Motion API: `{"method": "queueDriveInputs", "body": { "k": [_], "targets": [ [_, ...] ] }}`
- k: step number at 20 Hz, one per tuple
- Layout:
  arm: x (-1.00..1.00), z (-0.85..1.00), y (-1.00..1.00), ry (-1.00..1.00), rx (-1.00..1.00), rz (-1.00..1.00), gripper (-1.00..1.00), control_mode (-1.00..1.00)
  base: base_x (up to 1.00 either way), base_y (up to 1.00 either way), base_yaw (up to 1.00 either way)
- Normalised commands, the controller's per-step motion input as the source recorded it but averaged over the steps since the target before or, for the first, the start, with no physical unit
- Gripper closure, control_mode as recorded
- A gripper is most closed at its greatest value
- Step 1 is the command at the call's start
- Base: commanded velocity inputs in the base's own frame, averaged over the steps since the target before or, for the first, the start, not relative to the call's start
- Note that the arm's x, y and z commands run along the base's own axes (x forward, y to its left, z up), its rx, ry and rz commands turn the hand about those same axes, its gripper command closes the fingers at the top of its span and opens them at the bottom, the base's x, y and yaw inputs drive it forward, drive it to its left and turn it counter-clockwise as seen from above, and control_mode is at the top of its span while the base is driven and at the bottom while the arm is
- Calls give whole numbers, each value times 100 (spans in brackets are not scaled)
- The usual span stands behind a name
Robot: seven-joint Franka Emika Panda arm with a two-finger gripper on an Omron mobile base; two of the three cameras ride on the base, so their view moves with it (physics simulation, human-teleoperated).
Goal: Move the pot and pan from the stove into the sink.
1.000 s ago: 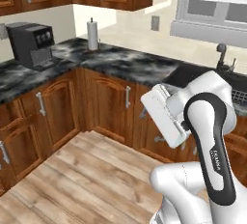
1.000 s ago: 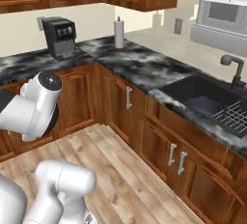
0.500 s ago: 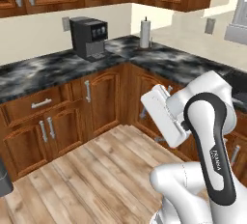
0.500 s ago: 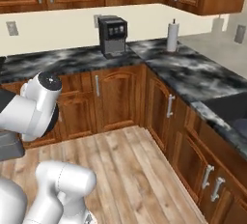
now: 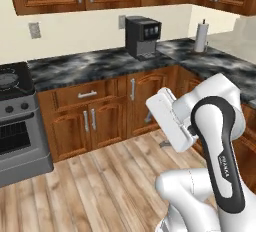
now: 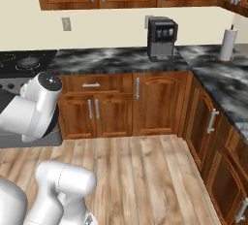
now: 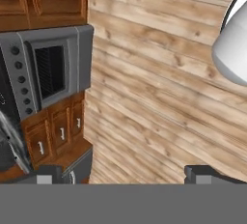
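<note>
The gripper [image 7: 124, 172] is seen in the hand view with its two dark finger tips set wide apart at the bottom edge; the jaws are released and nothing is held between them. Wooden floor [image 7: 159, 97] is seen between and beyond the tips. The stove [image 7: 53, 71] is located well apart from the gripper, toward the upper left of the hand view, where its grey steel front, black knobs and oven door are shown rolled sideways. In the left base view the stove [image 5: 17, 126] stands at the far left edge, beside the marbled counter [image 5: 95, 68]; in the right base view the stove [image 6: 24, 63] is partly hidden behind the arm. A coffee machine [image 6: 161, 38] and a paper towel roll [image 6: 227, 44] are placed on the counter.
</note>
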Motion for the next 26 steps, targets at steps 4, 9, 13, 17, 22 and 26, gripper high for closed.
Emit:
{"method": "queueDriveInputs", "body": {
  "k": [4,9,13,17,22,26],
  "targets": [
    [0,0,0,0,0,0,-100,100,-29,0,40],
    [0,0,0,0,0,0,-100,100,-26,0,22],
    [0,0,0,0,0,0,-100,100,-3,1,3],
    [0,0,0,0,0,0,-100,100,19,5,-1],
    [0,0,0,0,0,0,-100,100,65,26,-1],
    [0,0,0,0,0,0,-100,100,74,29,0]
  ]
}}
